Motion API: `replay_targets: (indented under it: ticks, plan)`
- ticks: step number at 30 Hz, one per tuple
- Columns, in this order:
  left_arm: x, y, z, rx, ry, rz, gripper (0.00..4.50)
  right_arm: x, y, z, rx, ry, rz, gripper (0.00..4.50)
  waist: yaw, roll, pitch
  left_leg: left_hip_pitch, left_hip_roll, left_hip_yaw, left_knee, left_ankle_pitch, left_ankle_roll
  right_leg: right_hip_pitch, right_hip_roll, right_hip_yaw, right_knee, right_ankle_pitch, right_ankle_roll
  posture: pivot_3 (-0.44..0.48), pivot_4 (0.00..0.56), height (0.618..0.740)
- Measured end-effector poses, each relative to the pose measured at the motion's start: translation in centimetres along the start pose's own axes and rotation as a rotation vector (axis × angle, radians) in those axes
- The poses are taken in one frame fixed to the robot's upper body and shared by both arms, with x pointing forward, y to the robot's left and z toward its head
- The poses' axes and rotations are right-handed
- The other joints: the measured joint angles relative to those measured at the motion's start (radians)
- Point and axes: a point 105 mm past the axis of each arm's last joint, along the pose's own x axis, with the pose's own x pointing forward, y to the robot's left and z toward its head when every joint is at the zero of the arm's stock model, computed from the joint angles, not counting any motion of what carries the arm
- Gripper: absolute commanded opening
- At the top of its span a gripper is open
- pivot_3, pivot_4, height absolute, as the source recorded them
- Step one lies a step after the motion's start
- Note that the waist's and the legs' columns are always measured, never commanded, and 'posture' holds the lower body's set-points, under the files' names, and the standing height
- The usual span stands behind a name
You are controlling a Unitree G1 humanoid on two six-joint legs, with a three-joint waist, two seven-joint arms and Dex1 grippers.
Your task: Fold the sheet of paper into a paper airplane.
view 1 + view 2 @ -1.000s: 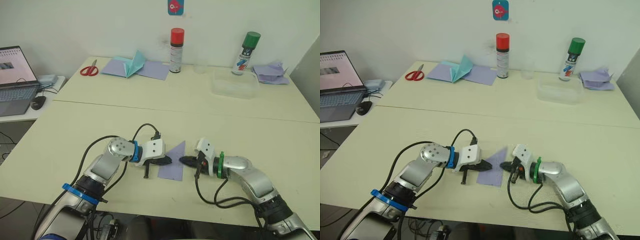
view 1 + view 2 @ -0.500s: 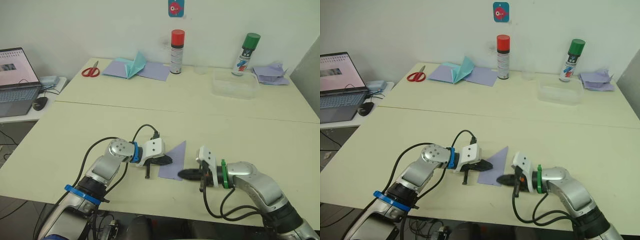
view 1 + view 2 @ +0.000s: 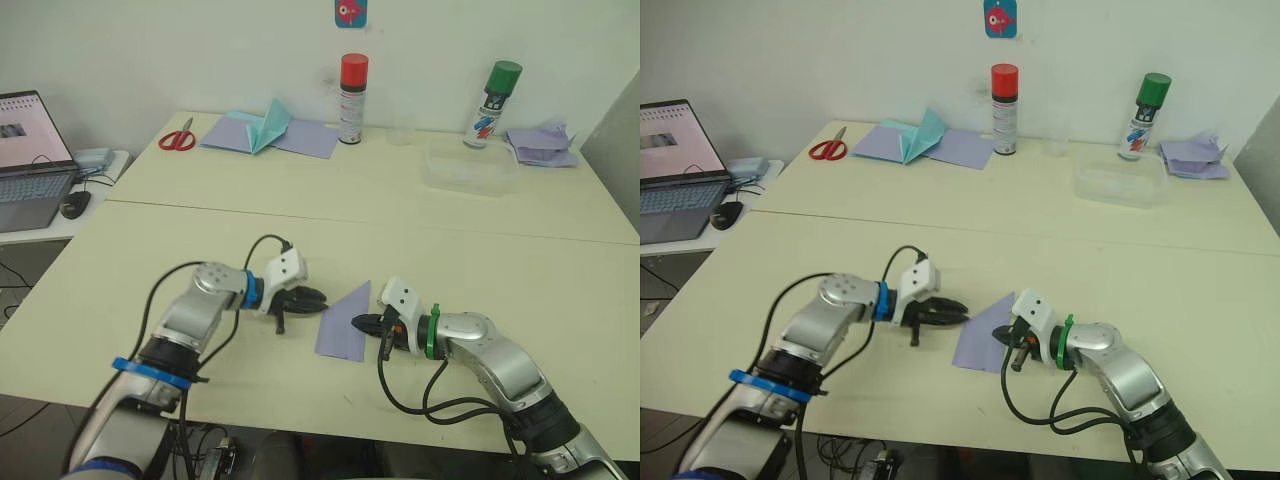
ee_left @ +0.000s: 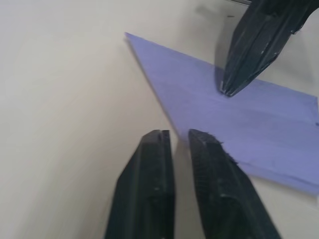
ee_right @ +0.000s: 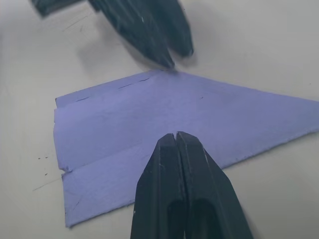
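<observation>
The sheet of paper (image 3: 343, 322) lies flat near the table's front edge. It is pale lavender-blue and folded into a pointed wedge with layered creased flaps (image 5: 149, 124), the form of the paper airplane, with its point away from me. My left gripper (image 3: 318, 298) is slightly open and low over the table. Its tips (image 4: 175, 134) are at the paper's left edge and hold nothing. My right gripper (image 3: 358, 322) is shut, and its tips (image 5: 175, 135) rest on the paper's right part.
Along the back of the table are red scissors (image 3: 180, 138), lavender sheets with teal paper (image 3: 265, 130), a red-capped can (image 3: 353, 87), a green-capped can (image 3: 494, 92), a clear tub (image 3: 468, 168) and crumpled lavender paper (image 3: 540, 145). A laptop (image 3: 30, 160) sits on a side table at left.
My left gripper has drawn back to the left, off the paper to its edge. My right gripper dipped toward the front edge, then came back onto the paper's right part. The paper stayed put.
</observation>
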Motion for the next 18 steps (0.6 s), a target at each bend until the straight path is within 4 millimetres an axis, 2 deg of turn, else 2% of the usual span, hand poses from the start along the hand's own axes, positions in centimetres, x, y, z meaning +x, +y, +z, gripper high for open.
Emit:
replay_targets:
  ticks: [3,6,9,13,18]
  plan:
    - [-0.5,1.9,1.2,0.17,0.025,-0.008,2.96,0.0,0.0,0.0,-0.002,0.001,0.008,0.0,-0.002,-0.001,0.001,0.0,-0.001,0.002,0.0,0.0,0.0,0.0,0.0,0.0,0.0,0.0,0.0,0.0,0.15,0.74]
    - [0.5,2.9,1.2,0.339,0.074,-0.026,3.83,0.0,-0.1,0.1,-0.003,0.001,0.01,0.0,0.0,-0.002,0.002,0.0,-0.001,0.002,0.0,0.0,0.0,0.0,0.0,0.0,-0.001,0.001,-0.002,0.0,0.15,0.74]
    - [2.3,3.2,1.1,0.498,0.104,-0.046,3.83,0.0,-0.1,0.2,-0.004,-0.001,0.013,0.0,-0.001,-0.004,0.003,-0.001,-0.001,0.002,0.0,0.0,0.0,-0.001,0.0,0.001,-0.001,0.001,-0.001,0.0,0.15,0.74]
    - [4.4,2.8,2.5,0.705,0.068,-0.062,3.83,0.1,0.0,0.3,-0.004,-0.006,0.015,0.0,-0.003,-0.006,0.005,-0.002,0.0,0.002,0.0,0.0,0.0,-0.002,0.0,0.001,0.0,0.001,-0.001,0.0,0.15,0.74]
    - [5.3,1.7,3.2,0.876,0.038,-0.127,3.83,0.1,0.2,0.3,0.001,-0.01,0.009,0.0,-0.002,-0.006,0.005,-0.002,0.0,0.001,0.0,0.0,0.0,-0.002,0.001,0.0,0.0,0.001,-0.001,0.0,0.15,0.74]
